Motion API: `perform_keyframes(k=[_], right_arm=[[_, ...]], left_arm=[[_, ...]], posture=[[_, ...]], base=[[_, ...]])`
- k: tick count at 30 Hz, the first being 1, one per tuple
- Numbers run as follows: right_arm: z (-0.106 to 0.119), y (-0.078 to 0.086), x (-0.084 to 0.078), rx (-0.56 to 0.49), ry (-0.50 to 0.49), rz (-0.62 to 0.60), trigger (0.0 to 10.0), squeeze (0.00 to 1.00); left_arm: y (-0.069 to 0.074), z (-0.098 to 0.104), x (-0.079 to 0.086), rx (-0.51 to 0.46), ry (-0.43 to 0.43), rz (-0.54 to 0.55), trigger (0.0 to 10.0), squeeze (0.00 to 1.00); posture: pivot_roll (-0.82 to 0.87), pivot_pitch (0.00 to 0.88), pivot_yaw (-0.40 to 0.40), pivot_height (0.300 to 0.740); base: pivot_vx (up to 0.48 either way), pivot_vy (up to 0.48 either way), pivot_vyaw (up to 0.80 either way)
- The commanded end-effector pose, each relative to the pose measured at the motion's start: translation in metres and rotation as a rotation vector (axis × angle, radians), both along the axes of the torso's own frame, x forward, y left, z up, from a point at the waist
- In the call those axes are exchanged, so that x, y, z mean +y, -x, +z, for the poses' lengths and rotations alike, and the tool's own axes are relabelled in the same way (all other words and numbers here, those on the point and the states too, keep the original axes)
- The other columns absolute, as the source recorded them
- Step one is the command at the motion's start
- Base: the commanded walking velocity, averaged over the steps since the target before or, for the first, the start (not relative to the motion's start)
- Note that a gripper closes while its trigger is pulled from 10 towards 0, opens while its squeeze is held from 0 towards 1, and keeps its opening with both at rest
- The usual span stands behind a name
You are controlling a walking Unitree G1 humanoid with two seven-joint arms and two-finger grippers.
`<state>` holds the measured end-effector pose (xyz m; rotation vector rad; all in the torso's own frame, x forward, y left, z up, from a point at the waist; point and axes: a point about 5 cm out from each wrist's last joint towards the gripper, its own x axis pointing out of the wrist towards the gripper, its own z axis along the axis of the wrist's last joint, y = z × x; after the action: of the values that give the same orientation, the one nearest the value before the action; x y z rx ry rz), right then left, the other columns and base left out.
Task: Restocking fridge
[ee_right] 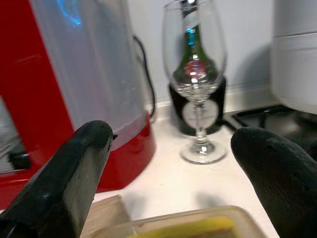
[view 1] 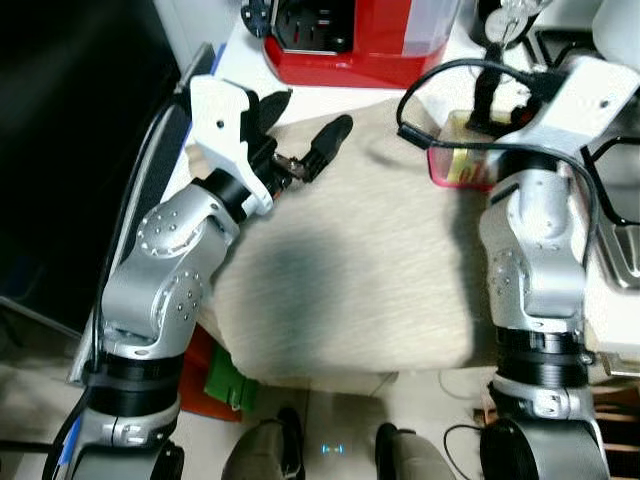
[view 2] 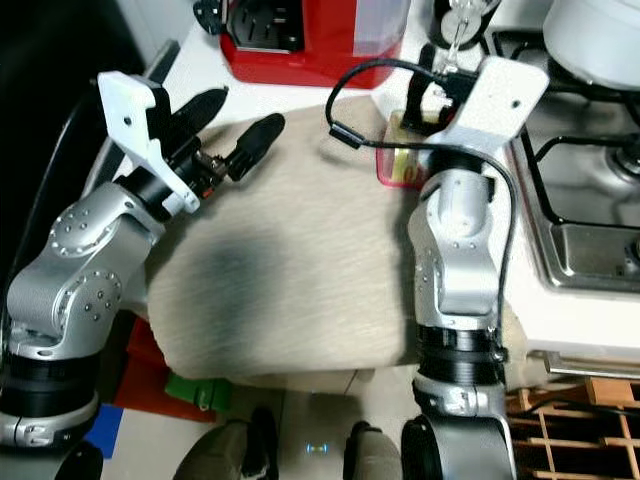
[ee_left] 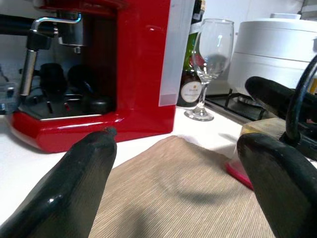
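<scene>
A clear food box (view 1: 458,162) with a pink base and yellow contents sits on the counter at the far right edge of a beige cloth (view 1: 350,260). My right gripper (ee_right: 173,136) hovers just above the box, open, one finger on each side of it; the box rim (ee_right: 188,223) shows below the fingers. My left gripper (view 1: 305,125) is open over the far left corner of the cloth, holding nothing. It points towards the right part of the red coffee machine.
A red coffee machine (view 1: 350,40) stands at the back. Right of it are a wine glass (ee_right: 195,74), a dark bottle (ee_left: 190,74) and a white pot (ee_left: 275,49) on a gas hob (view 2: 580,190). A dark surface (view 1: 70,150) lies to the left.
</scene>
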<state>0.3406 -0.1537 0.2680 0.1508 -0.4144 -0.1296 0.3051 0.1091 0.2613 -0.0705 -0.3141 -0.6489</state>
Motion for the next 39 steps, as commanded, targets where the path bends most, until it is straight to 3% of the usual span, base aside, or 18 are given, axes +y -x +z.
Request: perform_keyframes(k=[1, 4, 5, 7, 8, 14, 17, 18, 20, 21, 23, 24, 27, 30, 34, 39], right_arm=[[0.010, -0.002, -0.007, -0.011, 0.003, 0.017, 10.0, 0.00], [0.022, -0.002, -0.036, -0.030, 0.035, -0.009, 10.0, 0.00], [0.030, 0.000, -0.058, -0.040, 0.070, -0.050, 10.0, 0.00], [0.033, 0.001, -0.067, -0.040, 0.087, -0.067, 10.0, 0.00], [0.032, 0.004, -0.091, -0.017, 0.125, -0.135, 10.0, 0.00], [0.016, 0.015, -0.124, 0.037, 0.191, -0.268, 10.0, 0.00], [-0.004, 0.013, -0.124, 0.101, 0.233, -0.244, 10.0, 0.00], [-0.017, 0.009, -0.121, 0.145, 0.239, -0.211, 10.0, 0.00], [-0.021, 0.007, -0.119, 0.159, 0.233, -0.185, 10.0, 0.00], [-0.028, 0.005, -0.116, 0.185, 0.217, -0.154, 10.0, 0.00], [-0.031, 0.004, -0.115, 0.191, 0.210, -0.141, 10.0, 0.00], [-0.032, 0.003, -0.112, 0.188, 0.212, -0.122, 10.0, 0.00], [-0.030, 0.002, -0.109, 0.172, 0.205, -0.105, 10.0, 0.00], [-0.028, -0.001, -0.100, 0.146, 0.174, -0.032, 10.0, 0.00], [-0.028, 0.000, -0.090, 0.145, 0.177, 0.028, 10.0, 0.00], [-0.035, 0.007, -0.075, 0.170, 0.185, 0.082, 10.0, 0.00]], left_arm=[[0.000, 0.007, 0.001, -0.035, -0.008, 0.001, 10.0, 0.00], [0.000, 0.008, 0.002, -0.040, -0.005, 0.005, 10.0, 0.00], [0.001, 0.008, 0.002, -0.040, 0.001, 0.004, 10.0, 0.00], [0.001, 0.008, 0.001, -0.040, 0.004, 0.002, 10.0, 0.00], [0.005, 0.008, -0.003, -0.032, 0.026, -0.010, 10.0, 0.00], [0.017, 0.008, -0.019, -0.007, 0.084, -0.057, 10.0, 0.00], [0.019, 0.004, -0.026, 0.055, 0.141, -0.080, 10.0, 0.00], [0.021, -0.002, -0.032, 0.118, 0.154, -0.101, 10.0, 0.00], [0.022, -0.005, -0.036, 0.149, 0.168, -0.115, 10.0, 0.00], [0.024, -0.012, -0.043, 0.233, 0.168, -0.132, 10.0, 0.00], [0.025, -0.017, -0.046, 0.282, 0.160, -0.147, 10.0, 0.00], [0.025, -0.028, -0.049, 0.369, 0.125, -0.150, 10.0, 0.00], [0.026, -0.032, -0.049, 0.434, 0.149, -0.176, 10.0, 0.00], [0.026, -0.048, -0.045, 0.593, 0.110, -0.204, 10.0, 0.00], [0.025, -0.053, -0.039, 0.635, 0.048, -0.205, 10.0, 0.00], [0.013, -0.053, -0.024, 0.588, -0.056, -0.128, 10.0, 0.00]], posture=[[0.02, 0.185, 0.060, 0.740], [0.01, 0.186, 0.054, 0.740], [0.00, 0.186, 0.051, 0.740], [0.00, 0.186, 0.051, 0.740], [-0.01, 0.183, 0.045, 0.740], [-0.03, 0.180, 0.040, 0.740], [-0.04, 0.176, 0.043, 0.740], [-0.04, 0.174, 0.042, 0.740], [-0.04, 0.172, 0.042, 0.740], [-0.04, 0.166, 0.040, 0.740], [-0.04, 0.164, 0.038, 0.740], [-0.04, 0.161, 0.035, 0.740], [-0.04, 0.159, 0.034, 0.740], [-0.04, 0.151, 0.031, 0.740], [-0.03, 0.143, 0.028, 0.740], [-0.03, 0.138, 0.025, 0.740]], base=[[0.000, 0.000, 0.00], [0.000, 0.000, 0.00], [0.000, 0.000, 0.00], [0.000, 0.000, 0.00], [0.000, 0.000, 0.00], [0.000, 0.000, 0.00], [0.000, 0.000, 0.00], [0.000, 0.000, 0.00], [0.000, 0.000, 0.00], [0.000, 0.000, 0.00], [0.000, 0.000, 0.00], [0.000, 0.000, 0.00], [0.000, 0.000, 0.00], [0.000, 0.000, 0.00], [0.000, 0.000, 0.00], [0.000, 0.000, 0.00]])
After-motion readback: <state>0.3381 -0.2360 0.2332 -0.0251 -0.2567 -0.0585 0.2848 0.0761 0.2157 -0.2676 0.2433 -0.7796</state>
